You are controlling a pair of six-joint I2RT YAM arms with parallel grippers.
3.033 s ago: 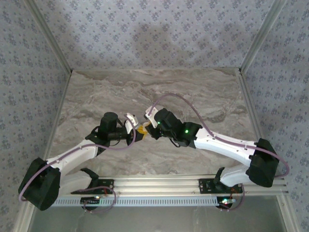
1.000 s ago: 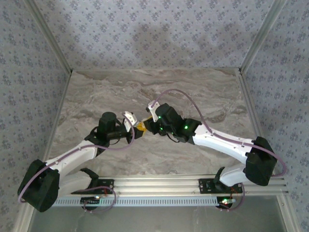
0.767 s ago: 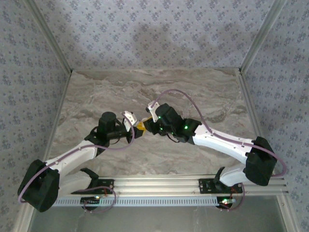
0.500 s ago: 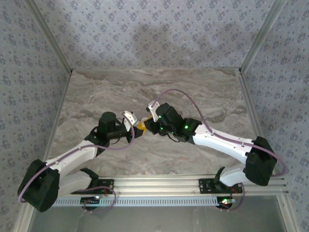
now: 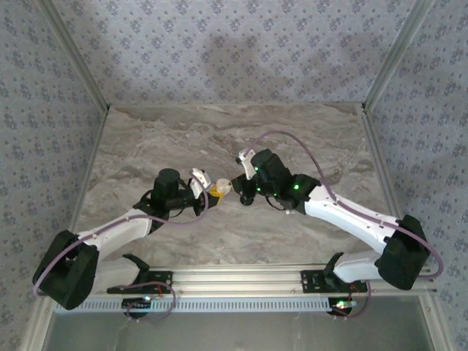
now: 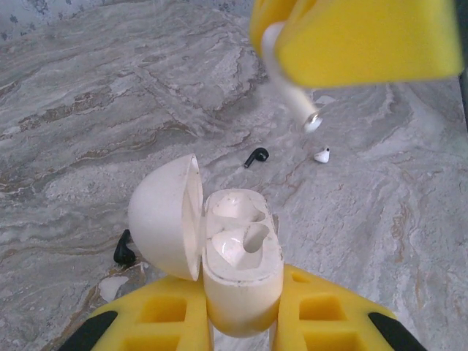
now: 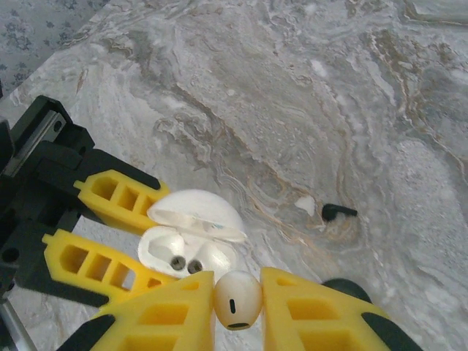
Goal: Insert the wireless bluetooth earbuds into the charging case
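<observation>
Earbud insertion: retreat step.
My left claw (image 5: 211,191) clamps the open case (image 6: 241,256) over the desk (image 5: 307,139) centre; my right claw (image 5: 237,186) clamps an earbud (image 7: 238,298) just above it. Next: move away from the case, lower gently.

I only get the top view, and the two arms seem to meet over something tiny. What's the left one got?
Observer: The left claw grips the case, with its lid swung open to one side.
Operator: And the right one?
Observer: The right claw pinches one earbud by its head, with the stem sticking out below.
Operator: Is it in the case yet?
Observer: Not yet. In the left wrist view the earbud hangs apart from the case, touching nothing but the claw.
</observation>
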